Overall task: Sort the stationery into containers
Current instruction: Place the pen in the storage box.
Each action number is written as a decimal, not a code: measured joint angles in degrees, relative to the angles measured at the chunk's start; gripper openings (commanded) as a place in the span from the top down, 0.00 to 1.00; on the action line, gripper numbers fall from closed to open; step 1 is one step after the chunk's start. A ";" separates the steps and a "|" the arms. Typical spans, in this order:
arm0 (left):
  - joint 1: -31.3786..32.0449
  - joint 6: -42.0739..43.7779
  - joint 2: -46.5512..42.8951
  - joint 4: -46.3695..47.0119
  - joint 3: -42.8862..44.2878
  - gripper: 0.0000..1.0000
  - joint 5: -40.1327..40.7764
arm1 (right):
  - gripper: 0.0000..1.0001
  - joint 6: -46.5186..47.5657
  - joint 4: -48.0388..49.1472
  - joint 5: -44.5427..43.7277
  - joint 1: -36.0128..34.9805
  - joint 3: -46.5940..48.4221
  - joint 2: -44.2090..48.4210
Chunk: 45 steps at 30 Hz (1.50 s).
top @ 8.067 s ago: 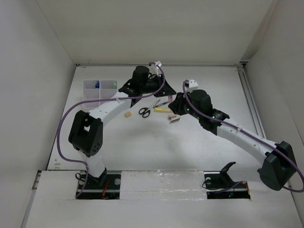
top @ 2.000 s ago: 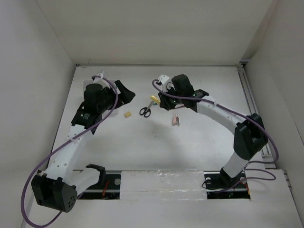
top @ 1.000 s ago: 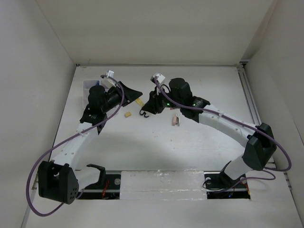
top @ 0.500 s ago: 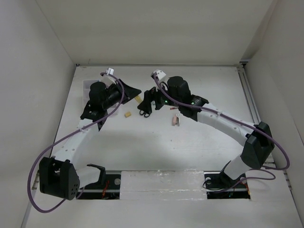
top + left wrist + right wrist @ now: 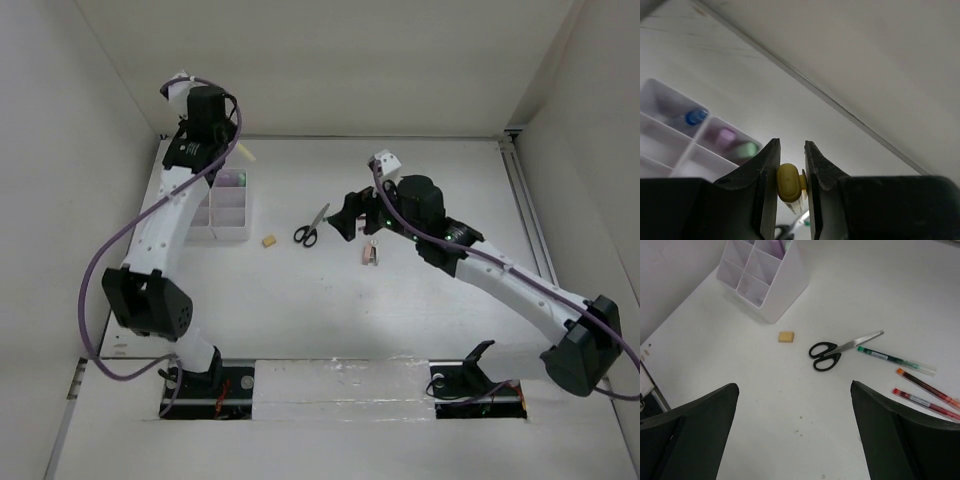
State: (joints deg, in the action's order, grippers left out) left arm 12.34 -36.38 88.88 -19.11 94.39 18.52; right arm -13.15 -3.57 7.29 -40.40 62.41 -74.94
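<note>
My left gripper [image 5: 791, 146] is shut on a yellow marker [image 5: 790, 182], held high at the back left [image 5: 225, 140] above the white organizer tray [image 5: 228, 232]. In the left wrist view the tray [image 5: 670, 150] holds a blue-capped bottle [image 5: 695, 116], a pink marker [image 5: 726, 134] and a green marker [image 5: 749, 148]. My right gripper [image 5: 794, 385] stands open over the table, right of the black-handled scissors [image 5: 311, 226]. In front of it lie the scissors [image 5: 832, 352], a tan eraser [image 5: 786, 337], a green pen [image 5: 895, 360] and two red pens [image 5: 925, 390].
The tray [image 5: 765, 275] stands near the left wall. White walls close in the table at the left, back and right. A small pinkish item [image 5: 371, 255] lies just below the right gripper in the top view.
The left arm has swung up and back to the left with the yellow marker, over the tray. The right gripper has opened wide and drawn back to the right, away from the scissors.
</note>
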 measured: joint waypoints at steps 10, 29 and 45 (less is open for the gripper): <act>-1.22 -1.18 25.16 -20.24 21.42 1.00 22.14 | 0.00 1.57 -1.77 -0.74 4.37 -5.84 9.07; -1.57 -3.28 28.15 -22.47 21.55 1.00 26.99 | 0.00 3.54 -3.48 2.21 5.86 -7.96 8.85; -3.80 -3.72 26.12 -15.54 15.82 0.78 24.72 | 0.00 3.89 -3.54 3.02 6.25 -7.96 6.54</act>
State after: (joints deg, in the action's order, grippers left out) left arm 8.54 -40.10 115.00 -34.65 110.21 43.24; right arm -9.26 -7.11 10.31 -34.15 54.46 -68.40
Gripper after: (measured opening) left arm 0.197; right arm 0.999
